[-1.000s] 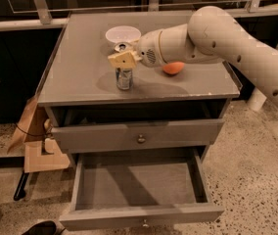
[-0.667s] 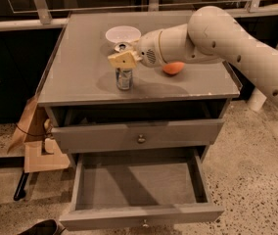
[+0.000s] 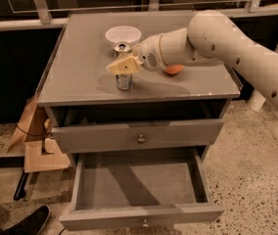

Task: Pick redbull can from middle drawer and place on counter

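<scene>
The redbull can [image 3: 123,82] stands on the counter [image 3: 80,58], before the bowl [image 3: 123,34] and left of the orange [image 3: 173,70], with the gripper [image 3: 124,66] at its upper part. The middle drawer [image 3: 141,214] juts forward beneath the upper drawer [image 3: 139,133].

Midsection of redbull can [image 3: 124,83] behind gripper [image 3: 123,66]

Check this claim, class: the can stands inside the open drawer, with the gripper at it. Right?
Wrong. The camera view shows the can standing on the counter, not inside the open drawer, with the gripper at it.
</scene>
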